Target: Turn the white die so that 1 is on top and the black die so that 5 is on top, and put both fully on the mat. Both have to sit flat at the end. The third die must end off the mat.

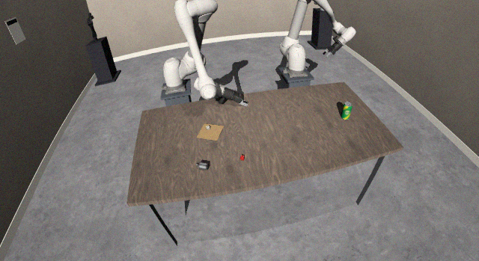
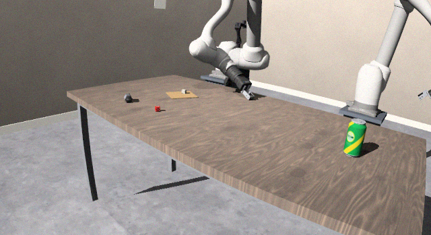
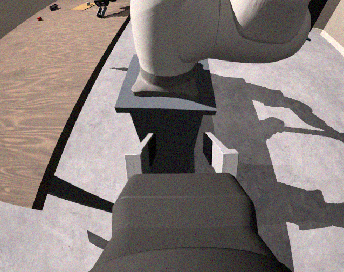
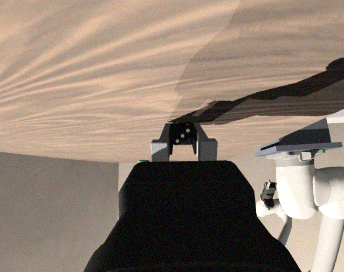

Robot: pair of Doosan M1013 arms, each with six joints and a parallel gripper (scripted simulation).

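The white die (image 1: 208, 127) (image 2: 184, 91) (image 3: 88, 4) rests on the tan mat (image 1: 213, 135) (image 2: 176, 95) (image 3: 78, 7), near its back edge; its top number is too small to read. My right gripper (image 1: 244, 103) (image 2: 248, 95) (image 3: 99, 15) is low over the table's back edge, tilted, shut on the black die (image 4: 182, 135). Three white pips in a diagonal face the right wrist view. The red die (image 1: 242, 157) (image 2: 157, 108) (image 3: 39, 19) lies off the mat, toward the front. My left gripper (image 1: 327, 53) (image 3: 179, 142) (image 4: 274, 181) is open and empty, beyond the table.
A small dark grey object (image 1: 203, 164) (image 2: 128, 97) (image 3: 53, 7) lies in front of the mat on the wooden table (image 1: 292, 141) (image 2: 236, 127). A green and yellow can (image 1: 346, 111) (image 2: 354, 139) stands at the table's far right end. The right arm stands behind the mat.
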